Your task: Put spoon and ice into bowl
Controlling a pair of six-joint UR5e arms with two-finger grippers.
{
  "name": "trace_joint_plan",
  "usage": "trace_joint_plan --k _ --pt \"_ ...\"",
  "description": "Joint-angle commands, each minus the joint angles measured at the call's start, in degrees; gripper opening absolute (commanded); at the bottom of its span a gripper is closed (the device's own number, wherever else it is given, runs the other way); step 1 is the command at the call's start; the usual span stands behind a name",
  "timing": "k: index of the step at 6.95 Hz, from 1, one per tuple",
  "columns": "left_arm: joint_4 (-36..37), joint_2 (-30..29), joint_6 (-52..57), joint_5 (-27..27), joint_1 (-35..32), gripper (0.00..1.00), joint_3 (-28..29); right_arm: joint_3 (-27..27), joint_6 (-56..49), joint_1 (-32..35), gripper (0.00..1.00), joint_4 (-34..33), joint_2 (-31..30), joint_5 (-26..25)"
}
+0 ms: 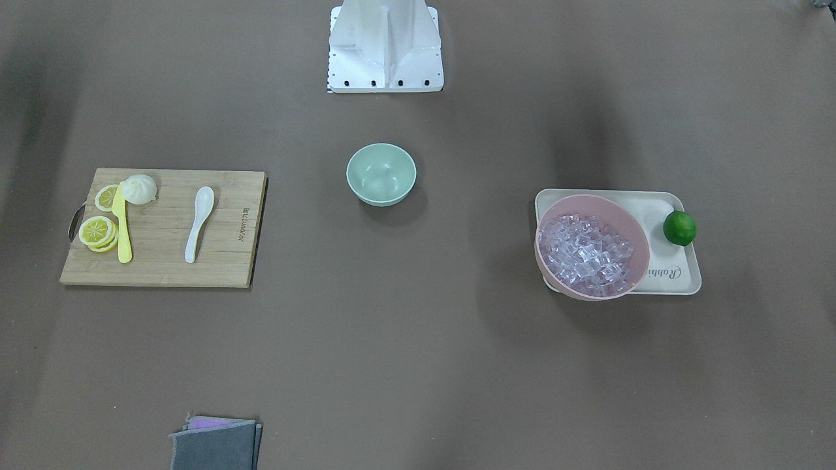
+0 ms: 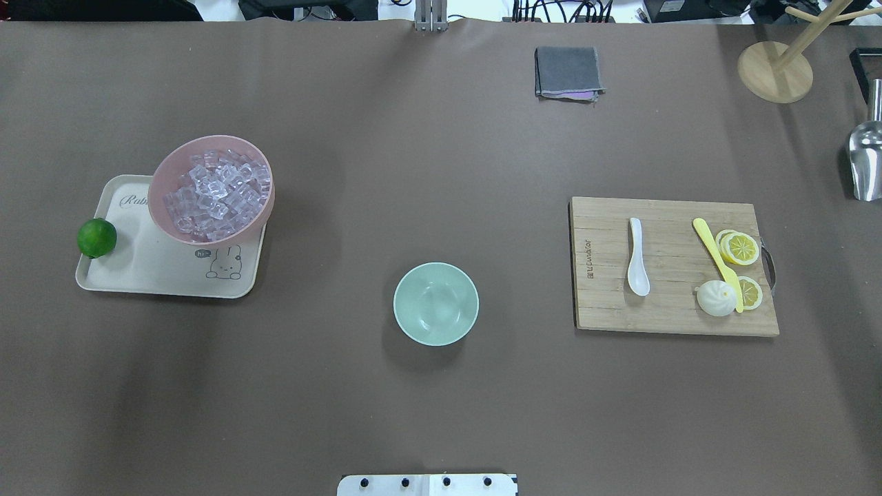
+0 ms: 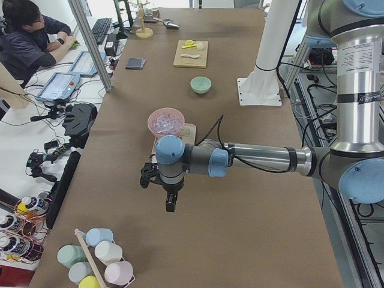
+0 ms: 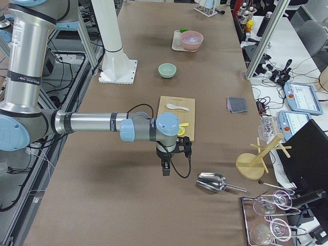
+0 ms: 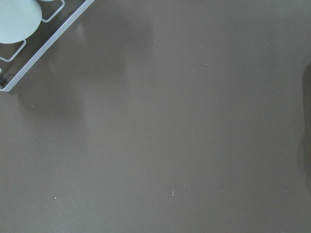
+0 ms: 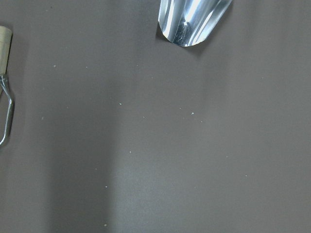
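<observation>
Now | spoon (image 2: pixel 637 258) white, short-handled | bowl (image 2: pixel 435 304) mint-green, smooth | ice (image 2: pixel 217 193) clear cubes

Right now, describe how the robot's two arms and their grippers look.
The left arm and right arm match: silver metal tubes, dark grey joints, pale blue round caps, small printed labels on the upright tubes. The left gripper and right gripper are black, jaws included, each with a thin black cable looping from the wrist.
</observation>
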Motion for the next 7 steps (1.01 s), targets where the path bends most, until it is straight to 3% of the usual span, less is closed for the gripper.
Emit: trace_joint_plan --k 1,4,7 --pt "0.3 0.1 0.0 0.7 0.7 0.98 0.2 0.0 0.0 -0.1 1.0 0.0 -0.1 0.0" --pt "0.0 0.0 0.0 0.2 1.1 0.98 -0.2 1.4 0.0 -0.1 1.0 0.0 0.1 1.7" --pt "0.0 -0.8 -0.1 0.7 1.0 0.98 -3.5 9.3 0.0 0.0 1.0 0.0 0.1 3.0"
